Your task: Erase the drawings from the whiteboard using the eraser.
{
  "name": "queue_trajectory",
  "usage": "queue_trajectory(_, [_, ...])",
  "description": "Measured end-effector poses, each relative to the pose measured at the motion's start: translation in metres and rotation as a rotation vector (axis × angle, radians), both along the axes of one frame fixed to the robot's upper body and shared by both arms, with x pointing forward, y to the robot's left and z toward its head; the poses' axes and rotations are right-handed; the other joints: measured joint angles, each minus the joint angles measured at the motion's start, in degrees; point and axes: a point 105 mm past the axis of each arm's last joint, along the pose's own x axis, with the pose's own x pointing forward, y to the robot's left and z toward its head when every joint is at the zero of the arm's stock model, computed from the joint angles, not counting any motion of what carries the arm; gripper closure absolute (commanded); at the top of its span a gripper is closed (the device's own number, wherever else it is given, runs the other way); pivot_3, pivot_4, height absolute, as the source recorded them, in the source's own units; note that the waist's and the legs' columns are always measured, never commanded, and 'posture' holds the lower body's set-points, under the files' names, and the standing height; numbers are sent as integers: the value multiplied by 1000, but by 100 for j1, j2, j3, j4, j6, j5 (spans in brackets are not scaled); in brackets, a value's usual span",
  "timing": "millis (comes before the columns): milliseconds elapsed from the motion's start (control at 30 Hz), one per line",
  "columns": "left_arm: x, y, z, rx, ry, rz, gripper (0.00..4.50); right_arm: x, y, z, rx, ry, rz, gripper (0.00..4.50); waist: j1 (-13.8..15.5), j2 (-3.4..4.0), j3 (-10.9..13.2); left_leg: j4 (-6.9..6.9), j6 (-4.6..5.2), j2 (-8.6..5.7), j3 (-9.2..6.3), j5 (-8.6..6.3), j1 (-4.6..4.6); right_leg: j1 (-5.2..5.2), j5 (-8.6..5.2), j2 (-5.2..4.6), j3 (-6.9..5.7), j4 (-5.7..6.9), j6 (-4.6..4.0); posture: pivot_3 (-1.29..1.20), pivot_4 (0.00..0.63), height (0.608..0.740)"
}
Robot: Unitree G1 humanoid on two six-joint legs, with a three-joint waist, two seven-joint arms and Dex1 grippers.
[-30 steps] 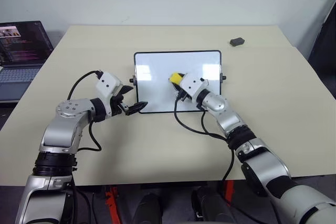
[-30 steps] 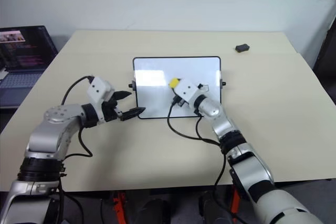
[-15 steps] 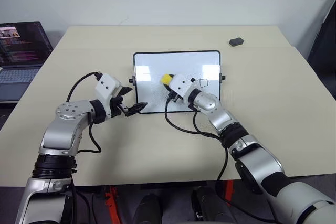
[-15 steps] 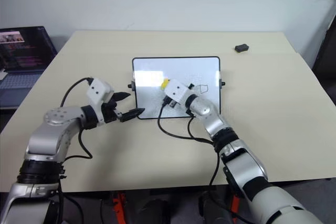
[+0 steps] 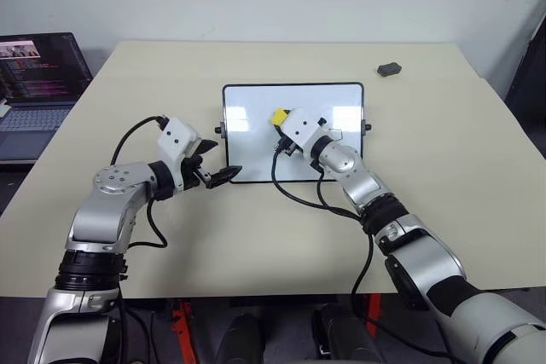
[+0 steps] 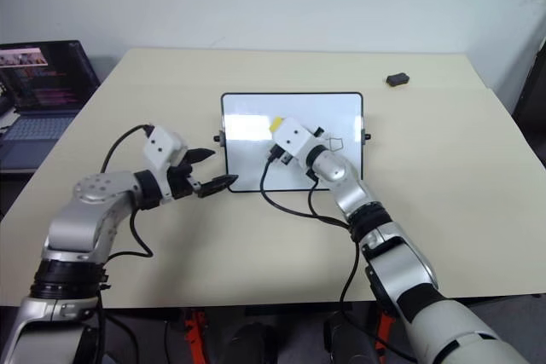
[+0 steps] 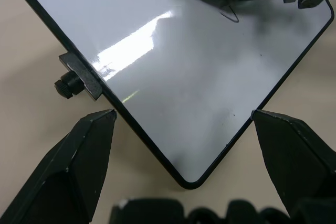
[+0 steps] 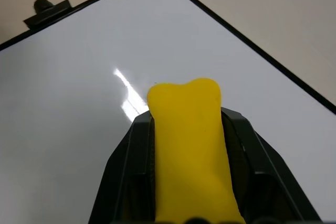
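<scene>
Item: whiteboard (image 5: 256,138), lying flat at the middle of the tabletop (image 5: 444,168), long axis running left to right, black frame, small knob on each short side. Item: eraser (image 5: 278,116), yellow block, clamped between the closed fingers of the right gripper (image 5: 284,125), which is set low over the board's upper middle; its black underside appears to meet the surface, though contact cannot be confirmed. Item: drawings; one small square sketch (image 6: 334,143) shows just to the right of the right gripper, beside its wrist, and a thin angled stroke (image 7: 229,14) sits at the eraser's edge in the left wrist view; other sketches cannot be made out. Item: left gripper (image 5: 217,175), fingers spread, empty, straddling the board's near-left corner without clear contact. Relation for the coming move: the remaining square lies to the eraser's right, along the board's long axis; the right arm is the nearer and already carries the tool. Also present: laptop (image 5: 38,83), small dark object (image 5: 388,68) at far right.
</scene>
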Motion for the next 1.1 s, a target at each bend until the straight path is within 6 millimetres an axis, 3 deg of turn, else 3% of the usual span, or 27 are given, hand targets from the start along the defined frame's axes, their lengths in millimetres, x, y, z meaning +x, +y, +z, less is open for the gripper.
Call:
queue_trajectory(167, [-1,-2,1,-2,-1,-6,0,-2,-11,-4,-1,8,-12,3190,23,-1,-1,2,0,-2,-3,0,7,10,0,-1,-3,-1,1,0,150,740])
queue_trajectory(567, [-1,-6,1,-9,-1,-13,0,-30,-21,-42,-83,177,65,3190,12,-4,-5,2,3,0,2,2,47,45,-17,1,3,-1,27,0,150,740])
queue_trajectory(833, [-1,-7,1,-12,2,-15,0,-30,-16,-35,-65,182,48,3191,-10,-3,-3,1,3,3,3,2,42,40,-17,4,4,-4,28,0,150,740])
queue_trajectory(1100, [-1,-8,0,-14,5,-17,0,-6,-25,8,17,95,-62,3191,-19,-2,-2,-4,0,2,0,0,0,1,-1,3,1,-8,1,0,150,740])
